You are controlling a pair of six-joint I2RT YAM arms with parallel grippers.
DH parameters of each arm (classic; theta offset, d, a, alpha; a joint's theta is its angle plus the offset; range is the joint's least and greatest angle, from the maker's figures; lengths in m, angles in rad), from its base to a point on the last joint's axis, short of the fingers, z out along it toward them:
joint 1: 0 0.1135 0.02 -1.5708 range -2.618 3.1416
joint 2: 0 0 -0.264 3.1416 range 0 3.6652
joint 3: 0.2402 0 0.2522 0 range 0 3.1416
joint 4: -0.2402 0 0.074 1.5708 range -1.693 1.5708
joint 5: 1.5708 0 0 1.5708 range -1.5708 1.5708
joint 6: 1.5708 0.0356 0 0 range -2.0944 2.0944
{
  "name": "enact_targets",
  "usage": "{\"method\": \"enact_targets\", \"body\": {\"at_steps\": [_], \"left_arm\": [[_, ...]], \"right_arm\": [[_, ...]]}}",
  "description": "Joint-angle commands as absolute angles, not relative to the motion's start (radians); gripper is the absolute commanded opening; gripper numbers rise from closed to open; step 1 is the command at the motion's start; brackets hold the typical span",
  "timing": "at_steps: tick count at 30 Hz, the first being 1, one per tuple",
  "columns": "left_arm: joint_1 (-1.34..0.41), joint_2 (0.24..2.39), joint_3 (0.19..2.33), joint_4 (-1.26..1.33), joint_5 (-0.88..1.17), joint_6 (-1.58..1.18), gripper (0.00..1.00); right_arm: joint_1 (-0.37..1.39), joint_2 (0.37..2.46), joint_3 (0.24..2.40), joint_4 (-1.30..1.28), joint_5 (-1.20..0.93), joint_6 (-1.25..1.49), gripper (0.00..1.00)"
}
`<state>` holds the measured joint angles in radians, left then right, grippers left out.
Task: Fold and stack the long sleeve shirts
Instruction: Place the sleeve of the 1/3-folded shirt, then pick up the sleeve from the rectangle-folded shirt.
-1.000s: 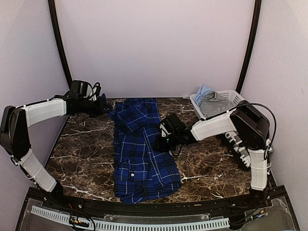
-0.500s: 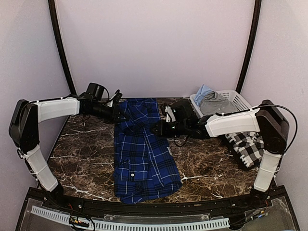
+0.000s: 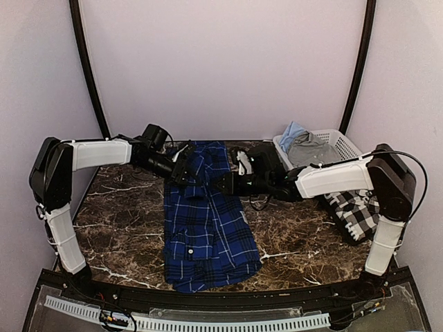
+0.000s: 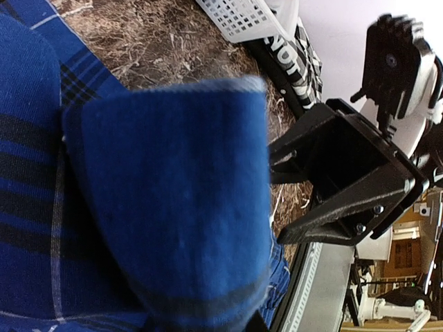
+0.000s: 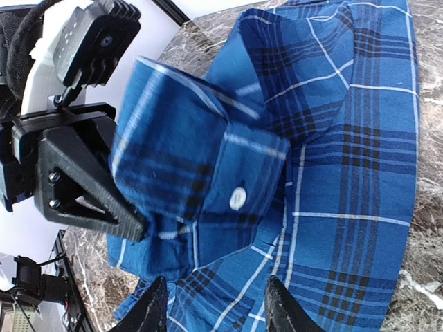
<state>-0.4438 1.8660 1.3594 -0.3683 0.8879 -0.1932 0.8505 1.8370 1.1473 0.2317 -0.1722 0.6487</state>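
The royal blue plaid long sleeve shirt (image 3: pixel 204 221) lies lengthwise on the marble table, collar end at the back. My left gripper (image 3: pixel 184 170) hovers over its upper left part, starting to open on a sleeve cuff (image 5: pixel 187 159) with a white button; the cuff (image 4: pixel 173 194) fills the left wrist view and hides the jaws. Facing it, my right gripper (image 5: pixel 216 311) stands open just above the shirt's upper body with nothing between its fingers, and it also shows in the top view as the right gripper (image 3: pixel 221 183). The black-and-white check shirt (image 3: pixel 353 206) lies crumpled at the right edge.
A white plastic basket (image 3: pixel 337 140) with grey and light blue clothes stands at the back right corner. Bare marble table (image 3: pixel 118 221) shows left of the blue shirt and between it and the check shirt. Black frame posts rise at both back corners.
My left arm has swung right, carrying the sleeve cuff over the shirt's body. My right gripper has moved up to the shirt's upper part and opened.
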Motion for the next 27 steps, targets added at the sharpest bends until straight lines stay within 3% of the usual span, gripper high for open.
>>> {"method": "enact_targets", "body": {"at_steps": [1, 4, 7, 11, 14, 27], "left_arm": [[-0.463, 1.877, 1.399, -0.464, 0.944, -0.112, 0.17], [-0.464, 1.875, 1.394, -0.467, 0.725, -0.146, 0.27], [-0.44, 1.884, 1.394, -0.479, 0.458, -0.224, 0.27], [-0.414, 1.894, 1.392, -0.504, 0.387, -0.256, 0.24], [-0.417, 1.863, 1.373, -0.48, 0.443, -0.252, 0.25], [-0.679, 1.758, 1.275, -0.333, 0.283, -0.311, 0.43]], "right_arm": [[0.844, 1.796, 1.12, 0.26, -0.116, 0.625, 0.45], [0.844, 1.799, 1.128, 0.224, -0.1, 0.619, 0.47], [0.844, 1.819, 1.142, 0.194, -0.111, 0.613, 0.47], [0.844, 1.834, 1.146, 0.176, -0.111, 0.607, 0.48], [0.843, 1.831, 1.143, 0.162, -0.088, 0.605, 0.48], [0.78, 1.615, 0.952, 0.105, 0.103, 0.684, 0.51]]}}
